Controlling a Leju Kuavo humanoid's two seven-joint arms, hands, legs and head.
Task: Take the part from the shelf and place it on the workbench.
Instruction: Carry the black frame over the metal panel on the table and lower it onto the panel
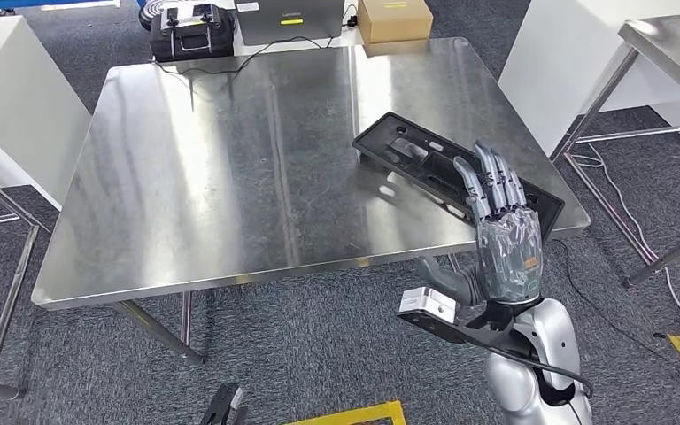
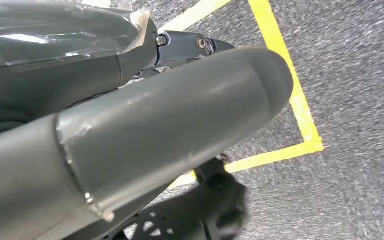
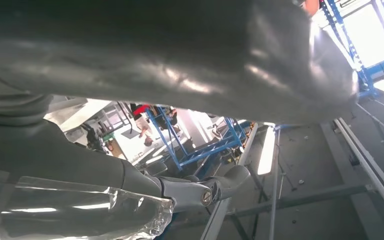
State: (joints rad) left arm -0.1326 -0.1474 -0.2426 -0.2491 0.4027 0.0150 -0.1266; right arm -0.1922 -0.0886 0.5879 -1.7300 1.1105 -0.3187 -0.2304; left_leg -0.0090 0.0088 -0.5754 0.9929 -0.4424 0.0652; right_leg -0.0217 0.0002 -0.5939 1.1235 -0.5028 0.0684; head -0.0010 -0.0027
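- Nearest the robot, at about 5 o'clock in the head view, the right hand (image 1: 502,232) rises on its silver arm with fingers (image 1: 490,181) straight and apart, grasping nothing; its fingertips overlap the near end of the part.
- Low at 6 o'clock, a strip of yellow floor tape (image 1: 347,414) lies on the grey carpet (image 1: 319,345).
- From the left wrist view, the left hand (image 2: 145,130) hangs above the carpet and a yellow tape corner; its thick grey thumb covers the fingers, so I cannot tell whether it is released or clenched.
- At about 3 o'clock on the steel desk (image 1: 230,177), the black flat part (image 1: 425,159) lies near the right edge, slanted, its near end reaching the desk's front right corner.
- Beyond the desk at 12 o'clock sit a black case (image 1: 190,28) and a cardboard box (image 1: 394,18).
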